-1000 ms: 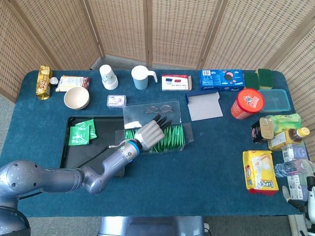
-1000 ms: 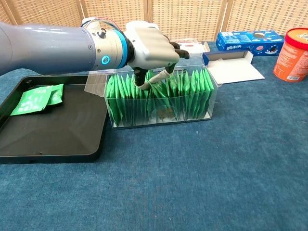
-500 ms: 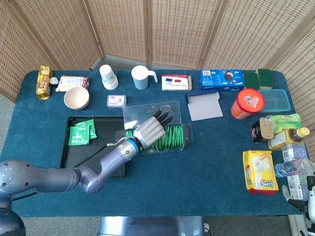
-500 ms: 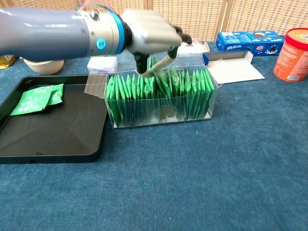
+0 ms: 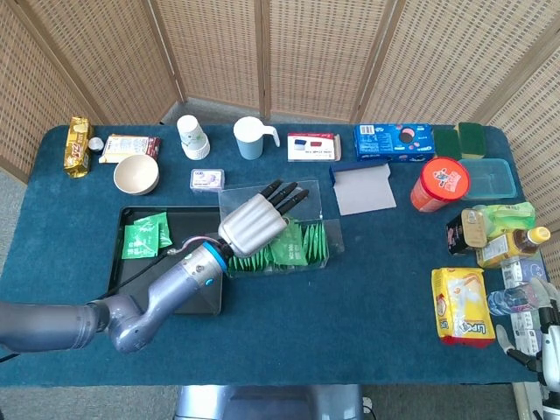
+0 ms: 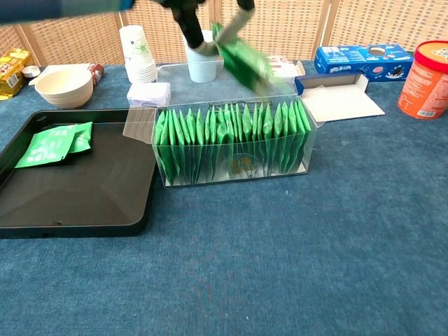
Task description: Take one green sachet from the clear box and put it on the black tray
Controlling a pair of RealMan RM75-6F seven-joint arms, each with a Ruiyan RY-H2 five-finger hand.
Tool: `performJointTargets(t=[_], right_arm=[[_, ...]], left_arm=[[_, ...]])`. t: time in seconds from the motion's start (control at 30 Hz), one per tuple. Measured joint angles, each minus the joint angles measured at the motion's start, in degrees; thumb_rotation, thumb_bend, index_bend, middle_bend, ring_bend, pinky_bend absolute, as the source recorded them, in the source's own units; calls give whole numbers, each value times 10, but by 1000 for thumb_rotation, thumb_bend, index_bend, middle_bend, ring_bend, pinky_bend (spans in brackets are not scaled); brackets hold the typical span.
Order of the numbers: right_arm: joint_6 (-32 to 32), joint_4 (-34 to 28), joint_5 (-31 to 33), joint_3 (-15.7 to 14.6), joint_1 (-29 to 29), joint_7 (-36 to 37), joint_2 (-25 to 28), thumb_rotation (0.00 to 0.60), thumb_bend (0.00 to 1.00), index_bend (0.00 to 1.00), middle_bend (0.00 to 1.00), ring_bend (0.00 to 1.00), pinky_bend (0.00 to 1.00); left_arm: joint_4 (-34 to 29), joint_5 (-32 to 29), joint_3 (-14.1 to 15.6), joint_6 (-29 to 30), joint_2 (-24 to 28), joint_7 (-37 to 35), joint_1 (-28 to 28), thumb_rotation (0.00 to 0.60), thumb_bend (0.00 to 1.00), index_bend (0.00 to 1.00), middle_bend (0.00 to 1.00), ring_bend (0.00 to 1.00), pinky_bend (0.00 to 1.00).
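The clear box (image 5: 325, 249) (image 6: 234, 164) stands right of the black tray (image 5: 166, 276) (image 6: 77, 192) and holds a row of upright green sachets (image 6: 210, 140). My left hand (image 5: 256, 220) (image 6: 190, 28) is raised above the box and pinches one green sachet (image 5: 288, 248) (image 6: 241, 59), which hangs tilted and free of the row. Most of that hand is cut off by the top edge of the chest view. Two green sachets (image 5: 144, 234) (image 6: 56, 143) lie at the tray's far left. A bit of my right hand (image 5: 544, 343) shows at the bottom right corner.
The box's clear lid (image 5: 297, 194) lies open behind it. Behind stand a bowl (image 5: 136, 174), paper cups (image 5: 192, 136), a blue mug (image 5: 251, 137) and a blue biscuit box (image 5: 394, 141). A red tub (image 5: 439, 185) and snack packs (image 5: 464, 304) sit at the right.
My left hand has risen out of the clear box, pulling one green sachet up with it. The sachet now hangs clear above the row.
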Motion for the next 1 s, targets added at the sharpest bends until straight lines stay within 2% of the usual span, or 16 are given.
performJointTargets(t=[0.3,0.57,0.67,1.0], right_arm=[[-5,-2,-9,-1,10,0,1,600,345,0,39,0,58],[-11,-8,-16,-1,19,-6,3,600,345,0,39,0,57],[-15,-11,-19,-2,24,-11,3,600,345,0,39,0,57],[-44,-34,-33,-1,55,-40,4,600,346,0,39,0,57]], left_arm=[[-51,60,-20,46,60,-81,57,600,438,649,59,0,94],[-81,98,-16,89,97,-132,114,600,438,649,60,0,94],[-91,116,-6,106,117,-153,143,600,438,648,60,0,94],[-97,171,53,159,179,-224,263,600,438,648,60,0,94]])
